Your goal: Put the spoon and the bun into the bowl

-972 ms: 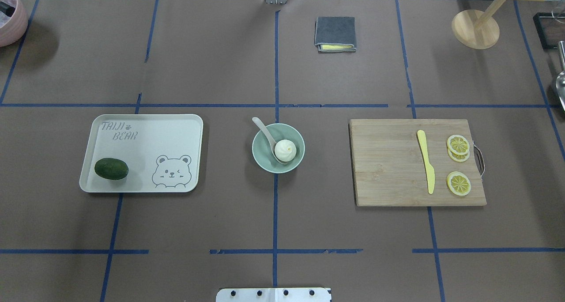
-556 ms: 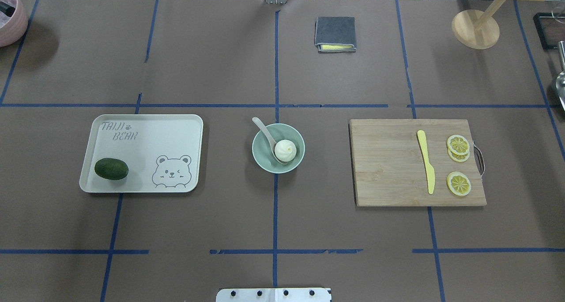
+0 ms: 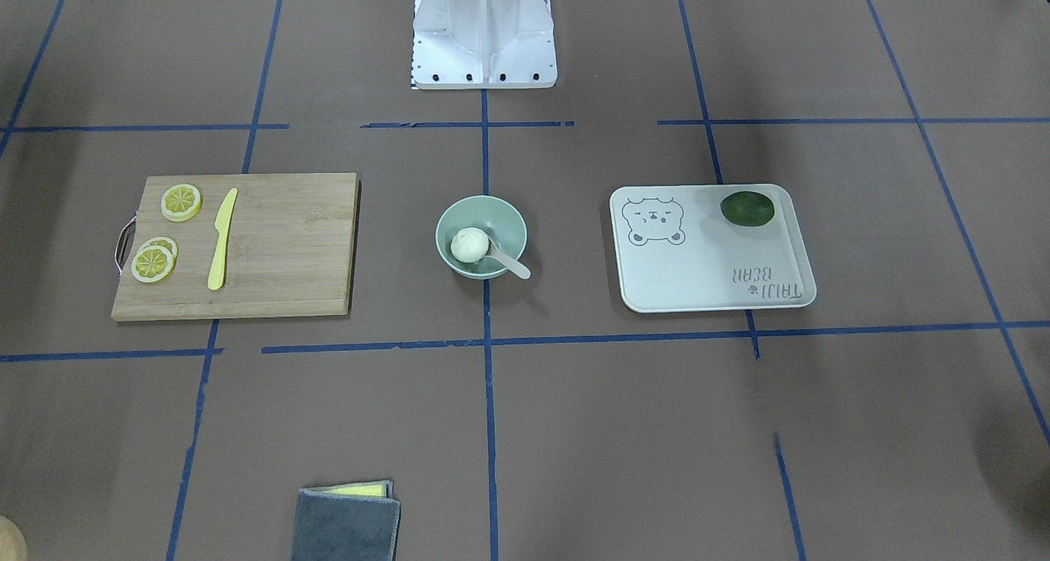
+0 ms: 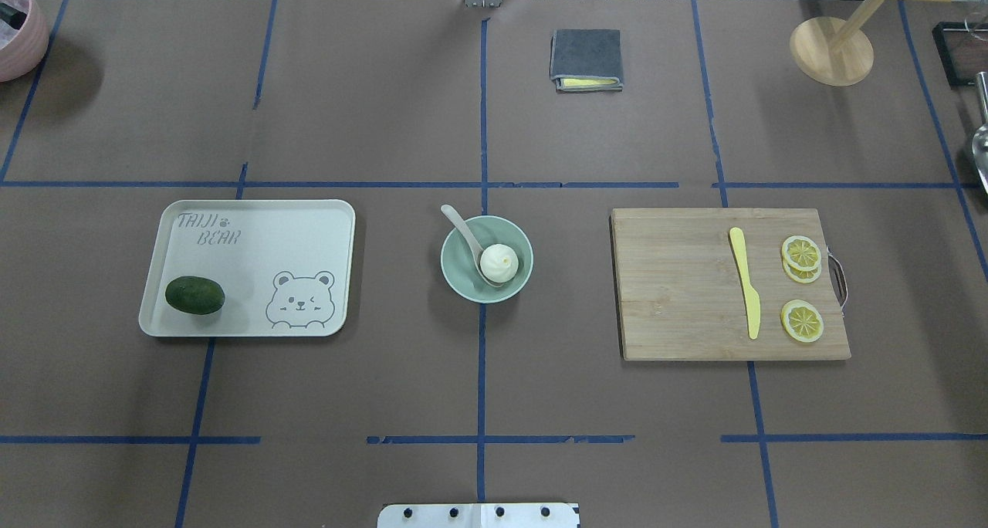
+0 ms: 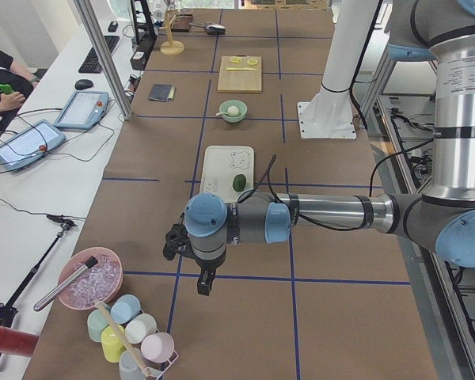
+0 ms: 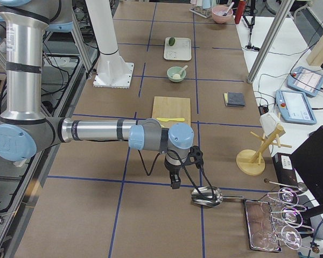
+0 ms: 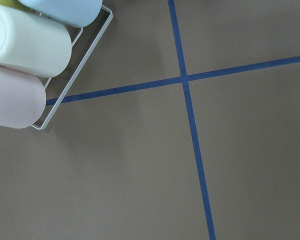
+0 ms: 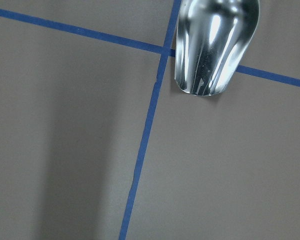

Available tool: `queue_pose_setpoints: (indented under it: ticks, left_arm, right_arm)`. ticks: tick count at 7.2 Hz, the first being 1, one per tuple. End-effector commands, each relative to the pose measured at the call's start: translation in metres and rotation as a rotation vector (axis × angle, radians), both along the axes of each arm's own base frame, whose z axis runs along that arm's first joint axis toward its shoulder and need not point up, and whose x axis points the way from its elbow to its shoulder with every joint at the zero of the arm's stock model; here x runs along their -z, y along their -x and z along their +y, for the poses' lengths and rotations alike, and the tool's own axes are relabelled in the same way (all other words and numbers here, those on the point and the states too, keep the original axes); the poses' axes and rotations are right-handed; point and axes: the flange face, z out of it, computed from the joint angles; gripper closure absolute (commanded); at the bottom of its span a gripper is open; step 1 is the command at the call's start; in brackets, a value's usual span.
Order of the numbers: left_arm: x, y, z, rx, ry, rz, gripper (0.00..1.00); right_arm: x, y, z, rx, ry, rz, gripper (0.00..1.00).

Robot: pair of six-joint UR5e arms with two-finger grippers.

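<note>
Bun (image 4: 499, 263): inside bowl (image 4: 452, 272), touching spoon (image 4: 461, 227), whose handle overhangs the bowl's rim. Risk, judged: a knock there levers the spoon out. Left gripper (image 5: 203, 287), right gripper (image 6: 174, 184): well clear of bowl, jaw spread cannot be told. Table (image 4: 370, 126): brown paper, blue tape. Beyond: operators' desks.
</note>
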Motion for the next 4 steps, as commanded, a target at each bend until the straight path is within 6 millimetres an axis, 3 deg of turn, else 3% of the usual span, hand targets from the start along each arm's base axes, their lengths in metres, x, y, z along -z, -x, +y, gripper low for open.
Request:
queue_pose_setpoints:
  ticks: [1, 4]
  left_arm:
    - [-0.0005, -0.0001, 0.0005, -0.001, 0.001, 0.0, 0.0]
    - [-0.0012, -0.0001, 0.0013, -0.001, 0.002, 0.0, 0.0]
  right_arm:
    - [-0.0029, 0.0, 0.0009, 0.0, 0.006, 0.0, 0.0]
    - [-0.0095, 0.0, 0.0018, 0.0, 0.02, 0.0, 0.0]
